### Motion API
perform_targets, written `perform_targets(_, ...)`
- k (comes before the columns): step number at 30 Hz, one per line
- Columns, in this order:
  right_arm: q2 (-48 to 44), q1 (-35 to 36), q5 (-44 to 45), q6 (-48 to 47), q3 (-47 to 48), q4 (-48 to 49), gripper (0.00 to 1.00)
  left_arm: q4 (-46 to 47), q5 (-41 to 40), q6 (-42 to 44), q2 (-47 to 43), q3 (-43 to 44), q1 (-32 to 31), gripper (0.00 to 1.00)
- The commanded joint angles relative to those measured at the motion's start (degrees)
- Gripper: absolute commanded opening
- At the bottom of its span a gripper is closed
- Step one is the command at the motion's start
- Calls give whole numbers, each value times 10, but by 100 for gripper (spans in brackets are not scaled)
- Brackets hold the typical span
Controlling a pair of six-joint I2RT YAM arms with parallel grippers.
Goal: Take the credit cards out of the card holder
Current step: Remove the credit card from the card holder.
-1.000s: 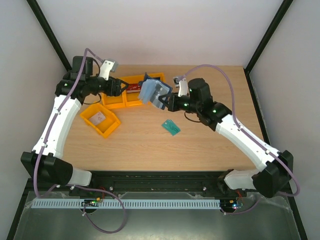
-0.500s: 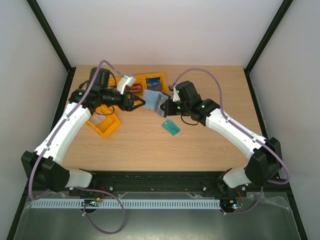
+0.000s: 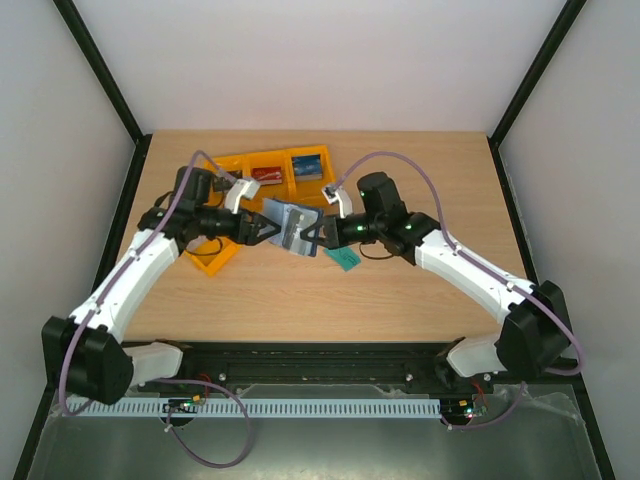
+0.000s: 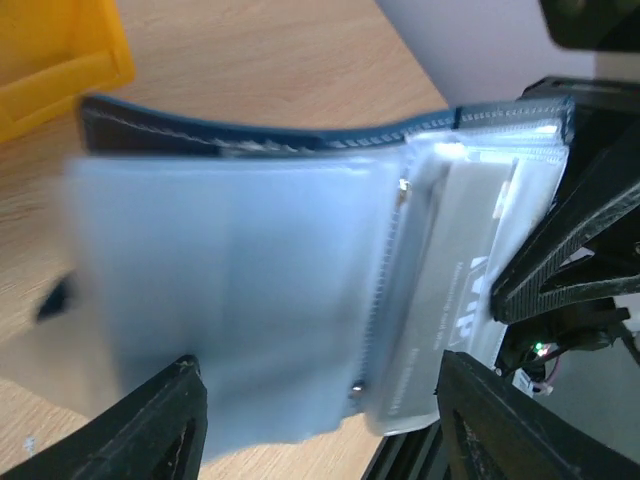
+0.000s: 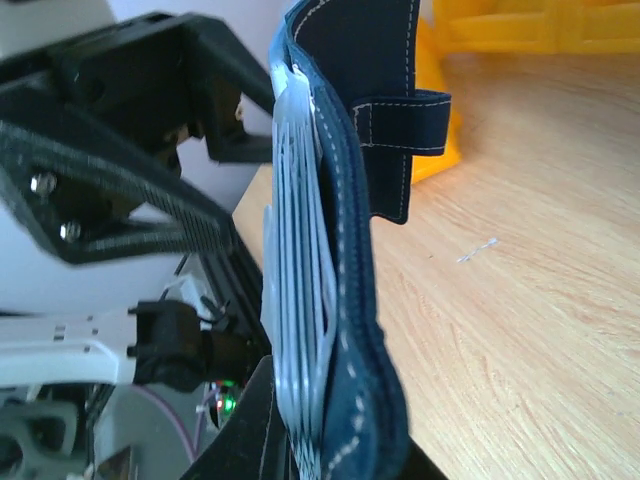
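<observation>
Left gripper (image 3: 267, 231) sits at 9 o'clock of table (image 3: 430, 170) centre. Jaws are spread, tips at the left edge of the card holder (image 3: 287, 226).
Lone orange bin (image 3: 212, 258) at its 7 o'clock, partly under the left arm.
Bin row (image 3: 237, 163) at 11 o'clock of the table. There's a red card (image 3: 265, 174) and a blue card (image 3: 309, 166) inside, too small to read.
Holder is off the table, between both grippers.
Right gripper (image 3: 308, 236) at 3 o'clock of the holder, clamped on it.
Teal card (image 3: 345, 258) flat on the table at the holder's 4 o'clock.

Left wrist only:
- Holder is open, clear sleeves fanned toward the camera.
- One pale credit card (image 4: 465, 300) in a sleeve. Lettering is blurred, can't read it.
- Left fingers (image 4: 165, 425) stand either side of the sleeves. Can't tell if they touch.

Right wrist only:
- Holder is edge-on, navy cover outward, clasp tab (image 5: 400, 150) hanging loose.
- Holder's base drops between the right fingers, which are cut off at 6 o'clock of the frame.

Top view shows the sleeve contents only partly. No view shows how many cards remain inside.
</observation>
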Motion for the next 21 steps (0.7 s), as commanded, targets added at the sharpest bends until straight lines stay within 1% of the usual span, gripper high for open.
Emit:
perform_targets(1,-40,4,-83,-57,-7,8,2,22,88,11,-60,-44,40,67)
perform_targets(3,-51,4,-63,-74,-8,-10,2,10,116,34,-79,-55,42,70)
perform_targets(5,-64,4,-21,-87,-11,-23,2,9,144,41,-93,-67,42,74)
perform_targets(6,-70,4,-18,-96,-12,-28,2,14,157,39,-98,-74,42,76)
perform_targets(10,-94,6,-61,-118,-32,-7,2,35,185,32,-106,-88,44,83)
perform_targets(14,-117,7,-72,-142,-48,1,2,43,221,35,-106,-91,42,88)
perform_targets(18,-132,9,-112,-153,-53,6,2,51,231,32,-105,-95,42,89)
perform_targets(21,-142,9,-110,-160,-57,7,2,55,230,32,-103,-97,41,90)
